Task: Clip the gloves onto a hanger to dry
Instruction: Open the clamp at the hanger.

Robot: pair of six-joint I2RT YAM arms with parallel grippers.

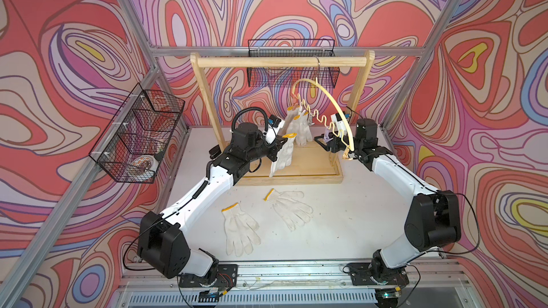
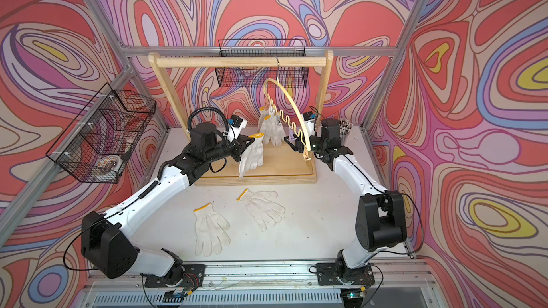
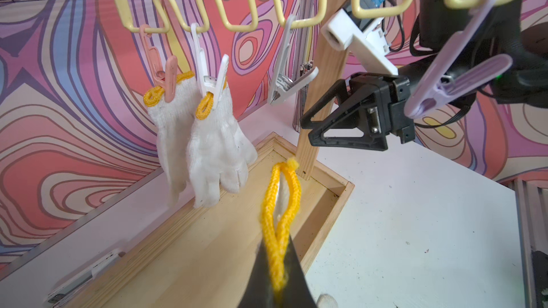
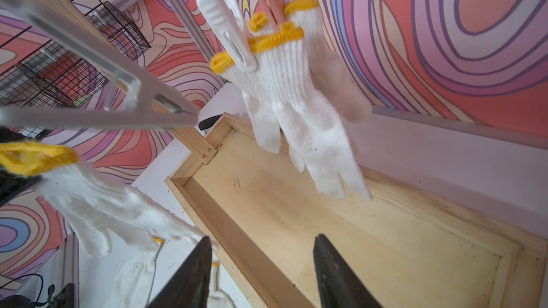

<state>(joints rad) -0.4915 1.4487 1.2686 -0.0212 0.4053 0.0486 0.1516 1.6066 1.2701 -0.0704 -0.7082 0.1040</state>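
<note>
The pale yellow hanger (image 1: 335, 105) (image 2: 289, 99) (image 3: 237, 10) hangs tilted from the wooden rail. Two white gloves (image 1: 298, 125) (image 3: 207, 143) (image 4: 290, 99) hang from its clips. My left gripper (image 1: 280, 143) (image 3: 277, 288) is shut on the yellow cuff of a third glove (image 1: 281, 155) (image 2: 252, 155) (image 3: 280, 208), which dangles over the wooden base. My right gripper (image 1: 321, 140) (image 3: 308, 128) (image 4: 264, 237) stands open and empty beside the hanger's lower end, near a lilac clip (image 3: 450, 84). An empty grey clip (image 3: 284, 84) hangs between them. Two more gloves (image 1: 240, 229) (image 1: 292, 208) lie flat on the table.
The wooden rail frame (image 1: 281, 62) stands on a shallow wooden tray base (image 1: 296, 173) at the back. One black wire basket (image 1: 142, 137) is fixed on the left wall, another (image 1: 292, 63) behind the rail. A cup of pens (image 2: 345, 127) stands at the back right.
</note>
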